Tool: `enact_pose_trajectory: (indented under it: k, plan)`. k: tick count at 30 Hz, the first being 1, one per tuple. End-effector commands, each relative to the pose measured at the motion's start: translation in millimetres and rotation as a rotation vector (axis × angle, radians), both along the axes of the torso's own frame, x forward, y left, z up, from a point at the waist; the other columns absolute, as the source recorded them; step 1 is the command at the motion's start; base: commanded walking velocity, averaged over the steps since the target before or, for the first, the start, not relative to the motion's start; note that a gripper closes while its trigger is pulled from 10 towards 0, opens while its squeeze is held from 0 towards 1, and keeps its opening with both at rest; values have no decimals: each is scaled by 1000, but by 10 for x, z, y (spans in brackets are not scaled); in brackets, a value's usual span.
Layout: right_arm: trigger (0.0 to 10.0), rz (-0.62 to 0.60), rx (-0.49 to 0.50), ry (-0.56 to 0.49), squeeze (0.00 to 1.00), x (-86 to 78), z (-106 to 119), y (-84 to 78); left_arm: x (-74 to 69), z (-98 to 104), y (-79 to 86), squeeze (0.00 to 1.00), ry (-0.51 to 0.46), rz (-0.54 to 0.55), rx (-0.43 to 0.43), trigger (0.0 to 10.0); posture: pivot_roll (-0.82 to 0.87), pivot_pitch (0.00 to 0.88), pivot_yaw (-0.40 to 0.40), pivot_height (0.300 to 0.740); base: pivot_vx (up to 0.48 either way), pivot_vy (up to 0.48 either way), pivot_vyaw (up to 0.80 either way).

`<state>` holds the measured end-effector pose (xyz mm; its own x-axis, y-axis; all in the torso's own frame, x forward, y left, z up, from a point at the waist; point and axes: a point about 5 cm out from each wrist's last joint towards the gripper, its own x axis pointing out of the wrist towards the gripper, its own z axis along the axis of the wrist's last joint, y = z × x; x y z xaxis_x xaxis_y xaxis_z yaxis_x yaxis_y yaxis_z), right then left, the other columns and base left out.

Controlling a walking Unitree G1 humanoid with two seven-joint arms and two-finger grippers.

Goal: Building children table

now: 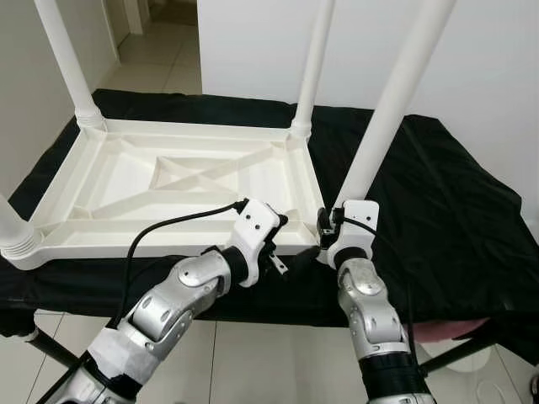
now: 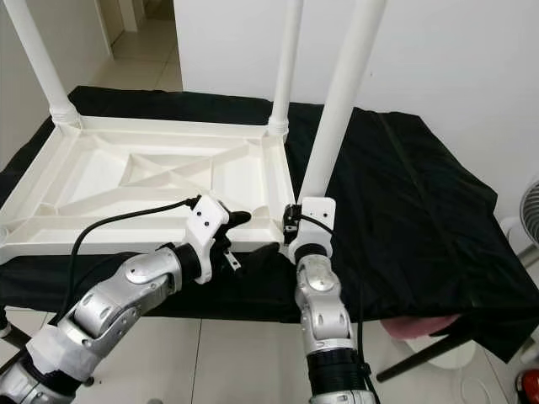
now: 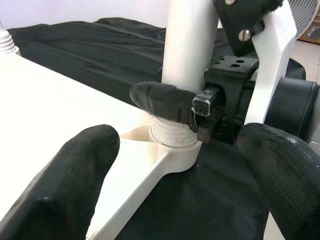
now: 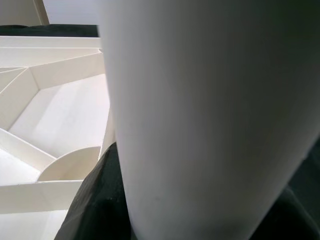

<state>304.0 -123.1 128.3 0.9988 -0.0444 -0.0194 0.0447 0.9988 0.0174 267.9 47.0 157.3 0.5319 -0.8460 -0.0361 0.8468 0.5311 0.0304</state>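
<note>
A white plastic table top (image 1: 126,244) lies upside down on a black-covered surface. My right gripper (image 1: 327,225) is shut on the base of a long white table leg (image 1: 396,93), which stands tilted over the top's near right corner socket (image 3: 172,142). One of its black fingers (image 3: 162,100) wraps around the leg just above the socket. My left gripper (image 1: 290,238) sits at the same corner, open, with its two fingers (image 3: 70,185) spread wide on either side of the socket and holding nothing.
Three other legs stand in their corners: far left (image 1: 63,50), far right (image 1: 313,67) and near left (image 1: 13,231). The black cloth (image 1: 438,219) runs on to the right of the top. A white wall stands behind and tiled floor lies below.
</note>
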Motion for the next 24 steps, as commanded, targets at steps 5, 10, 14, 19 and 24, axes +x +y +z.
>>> enact_pose_trajectory:
  k: [5, 10, 14, 19, 24]
  plan:
    - [10000, -44, -2, 43, 122, -71, -76, -78, -52, 36, -28, 0, -14, -171, 8, 10000, -50, 0, -62, 740, 0, 0, 0]
    - [10000, -41, 5, 5, 1000, -44, -16, -155, -47, 44, -26, 0, -17, -172, 8, 10000, -50, 0, -62, 740, 0, 0, 0]
    - [10000, -4, 20, -32, 1000, -20, 30, -210, -41, 47, -27, 0, -19, -171, 7, 10000, -50, 0, -61, 740, 0, 0, 0]
    - [10000, 84, 47, -71, 1000, -2, 63, -248, -35, 51, -27, 0, -21, -166, 6, 10000, -48, 0, -64, 740, 0, 0, 0]
    - [10000, 248, 44, -55, 0, 26, 0, -241, -42, 54, -37, 0, -23, -168, 3, 10000, -46, 0, -65, 740, 0, 0, 0]
